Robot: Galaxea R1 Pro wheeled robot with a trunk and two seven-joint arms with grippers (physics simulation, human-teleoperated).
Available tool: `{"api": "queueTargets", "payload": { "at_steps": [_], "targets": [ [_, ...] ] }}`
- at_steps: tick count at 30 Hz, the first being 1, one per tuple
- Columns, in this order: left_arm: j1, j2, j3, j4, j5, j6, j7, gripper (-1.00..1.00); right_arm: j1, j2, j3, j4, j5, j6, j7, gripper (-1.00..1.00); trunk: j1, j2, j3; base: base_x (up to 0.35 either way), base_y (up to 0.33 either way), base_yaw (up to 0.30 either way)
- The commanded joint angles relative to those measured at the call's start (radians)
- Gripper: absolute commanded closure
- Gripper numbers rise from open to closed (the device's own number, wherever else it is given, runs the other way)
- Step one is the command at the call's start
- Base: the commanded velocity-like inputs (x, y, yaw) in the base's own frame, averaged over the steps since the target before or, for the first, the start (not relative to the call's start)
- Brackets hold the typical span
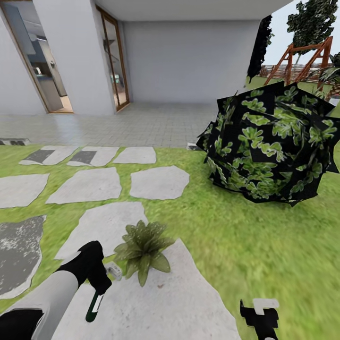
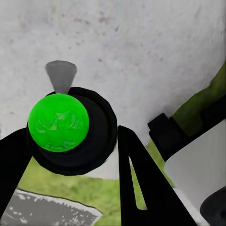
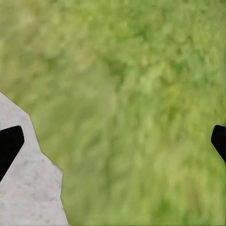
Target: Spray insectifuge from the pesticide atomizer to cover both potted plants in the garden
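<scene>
My left gripper (image 1: 97,288) is shut on the pesticide atomizer (image 1: 93,306), a slim dark green bottle with pale parts, held low over a grey stepping stone (image 1: 156,302). In the left wrist view the atomizer (image 2: 59,122) appears end-on as a bright green disc in a black ring, between the black fingers (image 2: 136,179). One potted plant (image 1: 141,248), a low rosette of pointed green leaves, sits on the same stone just right of and beyond the left gripper. My right gripper (image 1: 259,316) hangs open over the lawn at the lower right, its fingertips (image 3: 9,146) wide apart above grass.
A big dark broad-leaved bush (image 1: 271,141) stands on the lawn to the right. Several grey stepping stones (image 1: 158,182) lead toward a tiled patio (image 1: 141,123) and the white house with glass doors (image 1: 115,61). A wooden swing frame (image 1: 302,59) is far right.
</scene>
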Motion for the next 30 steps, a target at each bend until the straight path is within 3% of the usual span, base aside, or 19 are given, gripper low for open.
{"api": "queueTargets", "payload": {
  "at_steps": [1,9,20,30],
  "targets": [
    [0.0,0.001,-0.004,-0.001,-0.003,0.008,-0.008,1.0,-0.001,0.001,0.008,0.0,0.001,0.0,-0.008,-1.0,0.0,0.0,-0.001,0.225,-0.135,0.179],
    [0.014,0.001,-0.004,0.004,-0.005,0.008,-0.007,1.0,-0.001,0.004,0.008,0.0,0.001,0.0,-0.008,-1.0,0.0,0.0,-0.001,0.187,-0.051,0.238],
    [0.056,0.005,-0.004,-0.004,-0.006,0.008,-0.005,1.0,-0.001,0.004,0.008,0.0,0.001,0.0,-0.008,-1.0,0.0,0.0,-0.001,0.006,0.0,0.026],
    [0.056,0.001,-0.002,-0.018,-0.006,0.01,-0.005,1.0,-0.001,0.007,0.008,0.0,0.002,0.0,-0.006,-1.0,0.0,0.0,-0.001,0.0,0.0,0.198]
  ]
}}
